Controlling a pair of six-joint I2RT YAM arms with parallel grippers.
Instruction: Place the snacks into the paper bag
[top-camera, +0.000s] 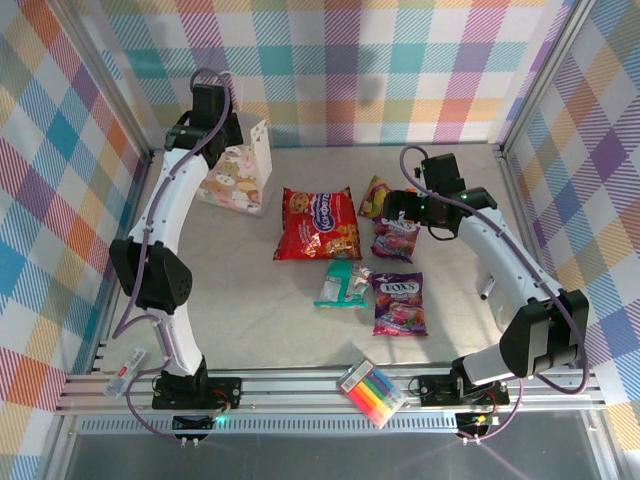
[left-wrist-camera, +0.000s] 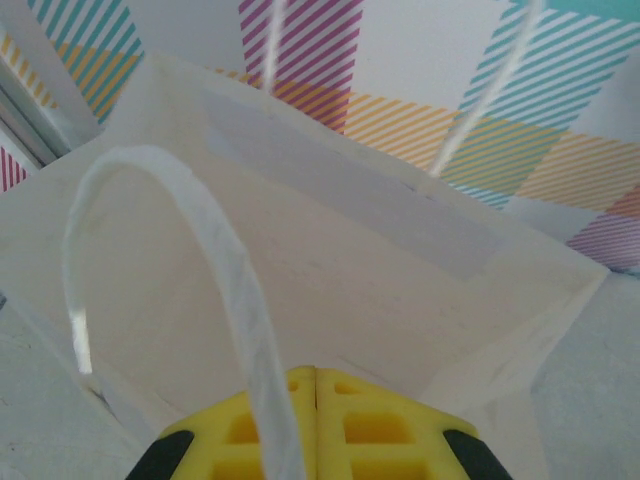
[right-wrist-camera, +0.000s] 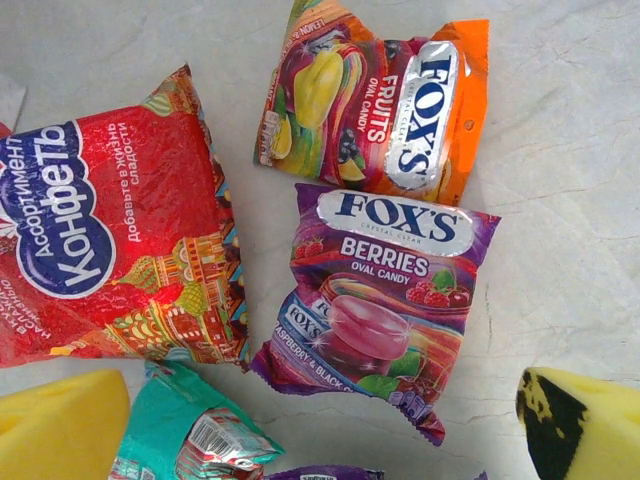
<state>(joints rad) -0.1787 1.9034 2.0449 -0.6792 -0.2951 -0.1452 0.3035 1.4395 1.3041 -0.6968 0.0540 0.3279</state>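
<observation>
Left gripper (left-wrist-camera: 316, 400) closed, pinching near rim of bag (top-camera: 238, 178), far left. Right gripper (right-wrist-camera: 320, 430) open above snacks (top-camera: 318, 225), all lying mid-table (top-camera: 250, 300), none bagged. Risks: thin paper slips or tears; rope handle (left-wrist-camera: 230, 300) snags finger; glossy packets slide out.

Red sweets bag (top-camera: 318, 224), teal packet (top-camera: 340, 286), purple Fox's bag (top-camera: 398, 304), orange Fox's Fruits packet (right-wrist-camera: 375, 100), magenta Fox's Berries packet (right-wrist-camera: 375, 290); white paper bag (top-camera: 238, 180), pastel cartoon print
</observation>
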